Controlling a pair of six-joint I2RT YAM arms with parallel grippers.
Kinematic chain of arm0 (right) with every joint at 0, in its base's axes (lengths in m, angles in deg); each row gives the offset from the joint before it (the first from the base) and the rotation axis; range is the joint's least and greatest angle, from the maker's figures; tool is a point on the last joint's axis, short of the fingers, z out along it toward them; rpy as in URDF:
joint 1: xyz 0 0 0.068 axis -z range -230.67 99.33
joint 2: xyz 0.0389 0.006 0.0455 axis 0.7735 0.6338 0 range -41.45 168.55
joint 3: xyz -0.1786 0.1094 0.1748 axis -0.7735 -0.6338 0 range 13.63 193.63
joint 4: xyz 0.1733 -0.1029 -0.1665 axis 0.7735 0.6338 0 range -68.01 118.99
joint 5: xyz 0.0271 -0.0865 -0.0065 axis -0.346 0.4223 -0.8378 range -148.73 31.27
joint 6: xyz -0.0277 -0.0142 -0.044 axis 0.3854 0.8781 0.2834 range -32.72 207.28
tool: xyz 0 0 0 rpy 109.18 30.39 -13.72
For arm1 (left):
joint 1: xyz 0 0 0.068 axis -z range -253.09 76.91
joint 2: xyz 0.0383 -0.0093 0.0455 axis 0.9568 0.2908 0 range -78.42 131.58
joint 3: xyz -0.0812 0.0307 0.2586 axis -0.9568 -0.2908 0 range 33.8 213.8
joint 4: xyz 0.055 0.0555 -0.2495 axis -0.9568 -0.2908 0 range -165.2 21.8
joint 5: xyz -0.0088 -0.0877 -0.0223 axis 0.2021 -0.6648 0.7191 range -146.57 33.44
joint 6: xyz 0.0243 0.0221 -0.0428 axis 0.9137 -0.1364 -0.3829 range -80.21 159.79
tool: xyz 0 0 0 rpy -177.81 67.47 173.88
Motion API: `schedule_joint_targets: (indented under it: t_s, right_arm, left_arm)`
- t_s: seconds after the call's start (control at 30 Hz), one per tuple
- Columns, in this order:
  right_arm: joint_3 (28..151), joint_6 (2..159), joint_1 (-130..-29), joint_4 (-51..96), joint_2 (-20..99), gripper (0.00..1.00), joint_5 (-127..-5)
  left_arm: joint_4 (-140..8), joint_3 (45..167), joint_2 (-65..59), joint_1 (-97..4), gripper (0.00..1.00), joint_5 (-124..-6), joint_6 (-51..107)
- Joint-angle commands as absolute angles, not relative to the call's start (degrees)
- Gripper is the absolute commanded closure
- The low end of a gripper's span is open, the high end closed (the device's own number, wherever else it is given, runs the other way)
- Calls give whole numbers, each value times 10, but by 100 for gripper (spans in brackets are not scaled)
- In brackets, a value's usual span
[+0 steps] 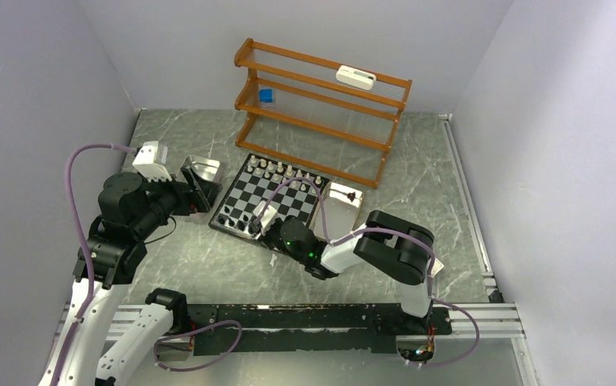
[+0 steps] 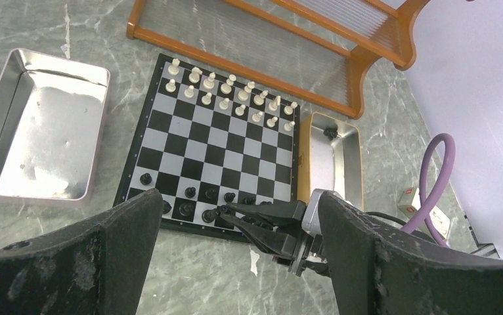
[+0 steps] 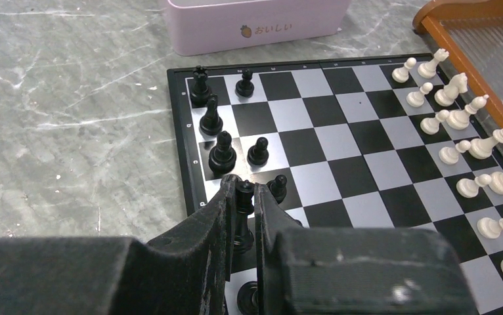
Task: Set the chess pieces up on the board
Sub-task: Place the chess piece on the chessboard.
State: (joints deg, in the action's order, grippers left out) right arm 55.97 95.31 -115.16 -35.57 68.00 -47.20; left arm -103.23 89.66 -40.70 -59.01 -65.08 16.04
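Right gripper (image 3: pixel 244 190) clamped on black piece (image 3: pixel 243 223), edge row of board (image 3: pixel 360 157).

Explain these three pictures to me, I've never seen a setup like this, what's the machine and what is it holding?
These are two robot arms bolted to a table, each ending in a two-finger gripper. One picture looks down from above; the other two come from a camera on each wrist. On the table lie a chessboard, a metal tray, a small tan box and a wooden rack. White pieces stand in two rows at the board's far side; some black pieces stand at the near side. The right gripper is closed on a black piece. The left gripper is open, holding nothing.
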Motion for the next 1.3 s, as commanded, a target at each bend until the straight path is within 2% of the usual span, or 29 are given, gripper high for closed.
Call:
schedule_joint_targets:
  t_s: [0.0, 0.77, 1.27]
  right_arm:
    - [557, 966, -1158, -388, 693, 82, -455]
    - [556, 988, -1169, -394, 702, 76, -426]
    - [532, 996, -1176, -393, 678, 77, -407]
  left_arm:
    - [-1029, 900, -411, -587, 7, -640, 169]
    - [-1028, 901, -415, -587, 7, -637, 171]
    - [-1025, 903, -414, -587, 7, -636, 172]
